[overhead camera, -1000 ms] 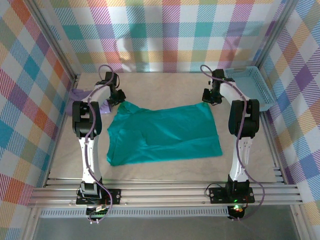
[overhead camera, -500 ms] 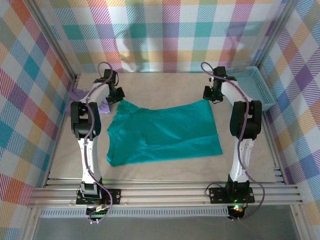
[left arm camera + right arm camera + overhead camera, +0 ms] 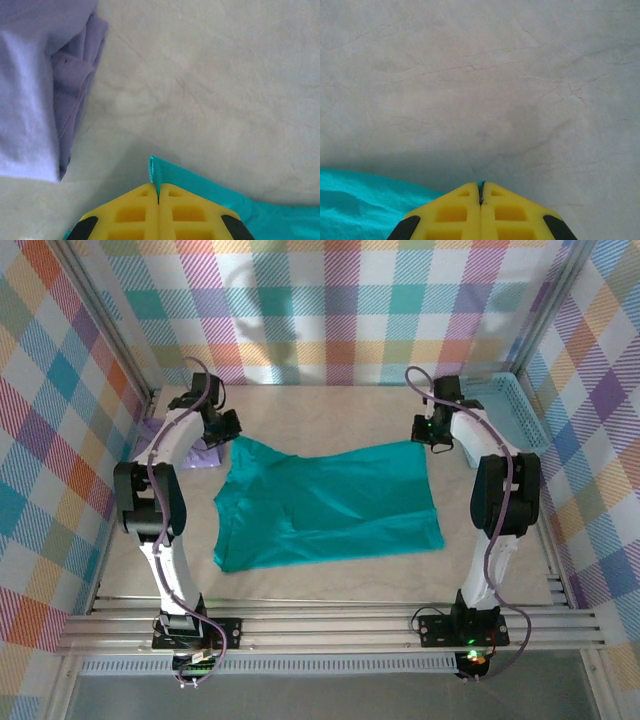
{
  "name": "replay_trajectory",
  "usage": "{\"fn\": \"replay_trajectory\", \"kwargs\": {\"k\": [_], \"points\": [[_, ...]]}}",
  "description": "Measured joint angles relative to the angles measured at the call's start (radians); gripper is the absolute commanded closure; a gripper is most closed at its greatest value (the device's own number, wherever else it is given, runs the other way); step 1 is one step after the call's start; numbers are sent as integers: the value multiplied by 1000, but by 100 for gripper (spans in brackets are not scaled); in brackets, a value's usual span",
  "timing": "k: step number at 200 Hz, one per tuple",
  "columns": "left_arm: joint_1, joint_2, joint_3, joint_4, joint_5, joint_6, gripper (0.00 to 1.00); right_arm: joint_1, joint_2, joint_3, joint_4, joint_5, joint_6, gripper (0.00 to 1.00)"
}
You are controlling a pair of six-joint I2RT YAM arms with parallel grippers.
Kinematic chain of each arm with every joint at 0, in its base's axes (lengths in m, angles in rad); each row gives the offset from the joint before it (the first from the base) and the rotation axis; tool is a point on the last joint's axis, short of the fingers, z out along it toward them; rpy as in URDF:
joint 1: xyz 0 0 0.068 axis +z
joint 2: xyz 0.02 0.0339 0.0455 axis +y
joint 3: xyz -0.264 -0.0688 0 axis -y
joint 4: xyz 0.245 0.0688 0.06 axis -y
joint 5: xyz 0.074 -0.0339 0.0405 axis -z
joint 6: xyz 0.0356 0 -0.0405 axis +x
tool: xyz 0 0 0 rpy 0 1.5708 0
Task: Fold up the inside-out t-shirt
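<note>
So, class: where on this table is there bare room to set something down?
Free: the strip between the t-shirt and the back wall; the strip between its near hem and the front rail. Crowded: far left, lavender garment beside the left gripper; far right, the blue basket.

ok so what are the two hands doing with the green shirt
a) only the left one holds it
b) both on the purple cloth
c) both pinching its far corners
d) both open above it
c, the left hand and the right hand are each shut on a far corner of the green shirt
</note>
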Motion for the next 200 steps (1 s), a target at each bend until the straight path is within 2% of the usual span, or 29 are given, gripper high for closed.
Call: {"fn": "replay_trajectory", "kwargs": {"k": [69, 101, 135, 200], "points": [[0, -306, -246, -63, 18, -13, 100, 0, -224, -233, 27, 61, -3, 100], [0, -424, -325, -113, 69, -20, 100, 0, -280, -314, 26, 90, -2, 100], [1, -479, -391, -164, 129, -19, 100, 0, -330, -390, 19, 103, 1, 100], [5, -556, -521, -232, 163, 2, 100, 0, -408, -504, -6, 109, 26, 100]]}}
